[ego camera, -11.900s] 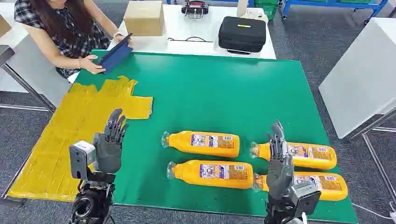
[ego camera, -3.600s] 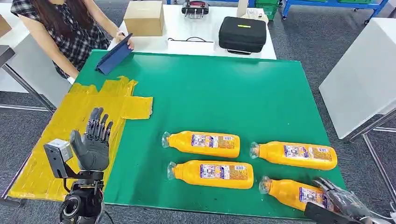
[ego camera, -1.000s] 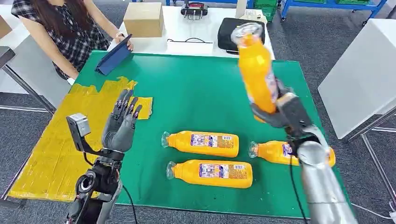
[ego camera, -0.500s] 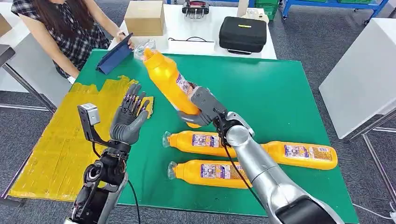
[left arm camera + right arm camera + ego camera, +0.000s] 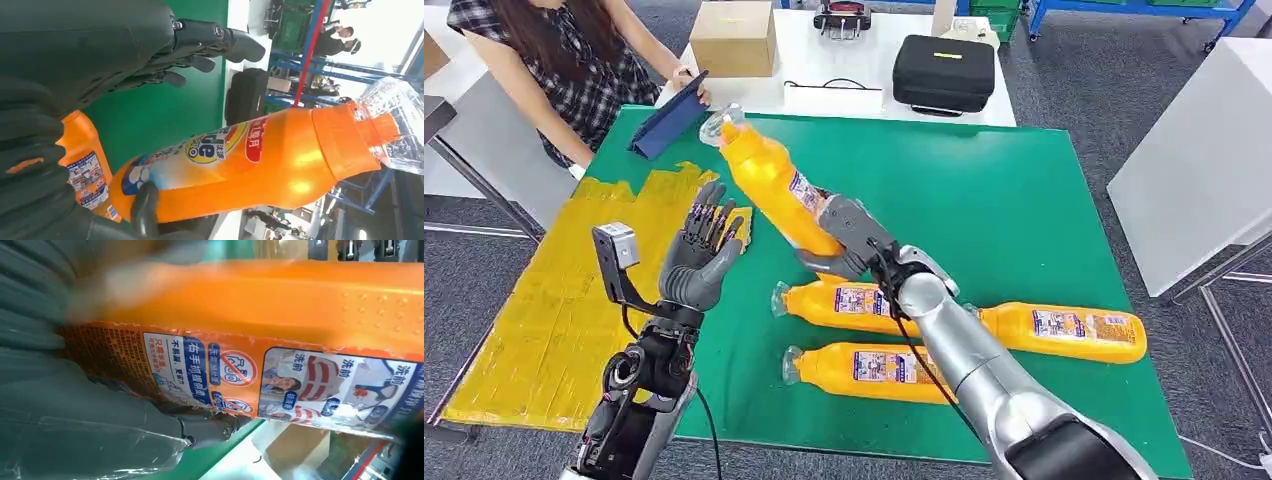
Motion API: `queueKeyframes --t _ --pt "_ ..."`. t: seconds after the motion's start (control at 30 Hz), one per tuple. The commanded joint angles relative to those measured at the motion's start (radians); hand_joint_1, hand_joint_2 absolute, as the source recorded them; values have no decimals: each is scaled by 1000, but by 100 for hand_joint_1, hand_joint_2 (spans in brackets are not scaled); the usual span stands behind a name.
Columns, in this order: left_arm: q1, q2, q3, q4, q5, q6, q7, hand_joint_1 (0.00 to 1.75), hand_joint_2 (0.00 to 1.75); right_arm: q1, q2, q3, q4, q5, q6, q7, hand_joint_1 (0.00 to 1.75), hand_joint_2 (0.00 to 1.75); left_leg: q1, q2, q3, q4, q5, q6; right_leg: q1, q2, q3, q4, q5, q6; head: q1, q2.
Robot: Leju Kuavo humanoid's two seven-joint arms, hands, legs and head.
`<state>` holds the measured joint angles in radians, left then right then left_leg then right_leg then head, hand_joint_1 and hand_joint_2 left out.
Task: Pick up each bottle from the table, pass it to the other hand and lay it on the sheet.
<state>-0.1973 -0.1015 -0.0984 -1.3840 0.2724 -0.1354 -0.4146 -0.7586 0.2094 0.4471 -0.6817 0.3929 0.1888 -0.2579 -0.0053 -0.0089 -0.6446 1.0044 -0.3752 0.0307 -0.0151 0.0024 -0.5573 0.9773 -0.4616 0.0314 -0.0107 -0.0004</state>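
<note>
Gripping orange bottle [image 5: 769, 185], right hand [image 5: 844, 240]

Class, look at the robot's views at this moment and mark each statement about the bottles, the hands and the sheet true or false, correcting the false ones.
1. The right hand holds an orange bottle in the air. True.
2. The left hand grips that bottle too. False: its fingers are apart and it holds nothing.
3. Three orange bottles lie on the green mat. True: one near the right edge, two side by side in the middle.
4. A bottle already lies on the yellow sheet. False: no bottle lies on it.
5. The held bottle's clear cap points toward the robot. False: it points up and away, toward the person's tablet.
</note>
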Motion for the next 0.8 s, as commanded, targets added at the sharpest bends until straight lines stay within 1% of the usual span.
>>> queueKeyframes --t 0.03,0.07,0.1,0.13,0.2,0.23,0.27,0.3,0.33,0.37,0.4,0.43,0.47,0.5,0.6,0.63,0.7,0.8 --pt "12 22 0 9 -5 14 2 0 175 -22 43 113 77 10 14 -1 175 175 1 5 8 -1 -4 -3 1 4 7 -2 -2 -3 0 0" --pt "15 22 0 8 -5 14 2 0 175 -12 45 123 75 11 17 1 175 175 0 3 5 -1 -2 -2 1 2 4 -1 -1 -2 0 0" --pt "14 22 -1 8 -5 14 2 0 175 -10 45 135 73 14 16 6 175 175 1 3 7 -1 -3 -3 1 2 6 -2 -2 -2 0 0" --pt "5 26 -12 16 -15 18 5 0 175 -11 52 155 82 20 16 15 175 175 1 1 4 -1 -2 -2 1 0 4 -2 -1 -2 0 0" --pt "-5 27 -20 23 -31 33 7 0 175 -17 63 183 89 34 18 24 175 175 1 2 6 -1 -3 -3 1 1 6 -2 -2 -2 0 0" --pt "-6 36 -34 13 -107 101 -3 0 175 -33 76 296 83 127 29 36 175 175 1 1 4 0 -2 -2 1 1 4 -1 -2 -2 0 0" --pt "-1 38 -37 -1 -111 108 -1 0 175 -27 100 325 71 145 25 56 175 175 1 2 5 0 -3 -3 1 1 5 -1 -2 -2 0 0" --pt "2 40 -39 -11 -108 114 11 0 175 -22 112 356 55 158 30 78 175 175 1 4 3 0 -2 -2 1 4 1 0 -1 -2 0 0" --pt "6 46 -45 -20 -105 117 22 0 175 -17 115 398 33 162 35 106 175 175 1 5 4 0 -3 -3 1 4 3 0 -2 -2 0 0" --pt "8 47 -46 -22 -105 117 23 0 175 -16 116 412 30 171 36 110 175 175 1 4 2 0 -2 -2 1 3 1 0 -1 -2 0 0" --pt "15 53 -51 -25 -111 122 31 0 175 -12 111 436 22 179 34 119 175 175 1 4 4 0 -3 -3 1 3 3 0 -2 -2 0 0" --pt "18 56 -57 -24 -112 122 31 0 175 -9 103 451 21 184 33 122 175 175 1 3 2 -1 -1 -2 1 2 0 -1 -1 -2 0 0" --pt "19 57 -60 -22 -112 122 31 0 175 -8 96 459 24 186 29 122 175 175 1 3 4 -1 -2 -3 1 1 3 -1 -2 -2 -1 0" --pt "14 60 -70 -14 -118 124 34 0 175 -5 88 471 27 188 18 122 175 175 1 0 3 -1 -2 -2 1 -1 3 -1 -2 -2 0 0" --pt "-8 56 -87 10 -128 124 44 0 175 -4 74 482 27 184 8 112 175 175 1 -1 3 0 -2 -2 1 -2 3 -1 -2 -2 0 0" --pt "-20 52 -92 22 -129 123 45 0 175 -5 75 483 29 181 12 111 175 175 2 -1 5 0 -2 -2 1 -3 5 -2 -3 -2 0 0" --pt "-37 51 -102 39 -139 134 48 0 175 -3 79 496 33 183 19 112 175 175 1 -2 1 0 0 -1 1 -3 1 -1 -1 -2 0 0" --pt "-55 50 -111 56 -150 146 52 0 175 3 88 510 35 183 21 112 175 175 2 -3 3 0 -1 -2 1 -4 3 -1 -2 -2 0 0"
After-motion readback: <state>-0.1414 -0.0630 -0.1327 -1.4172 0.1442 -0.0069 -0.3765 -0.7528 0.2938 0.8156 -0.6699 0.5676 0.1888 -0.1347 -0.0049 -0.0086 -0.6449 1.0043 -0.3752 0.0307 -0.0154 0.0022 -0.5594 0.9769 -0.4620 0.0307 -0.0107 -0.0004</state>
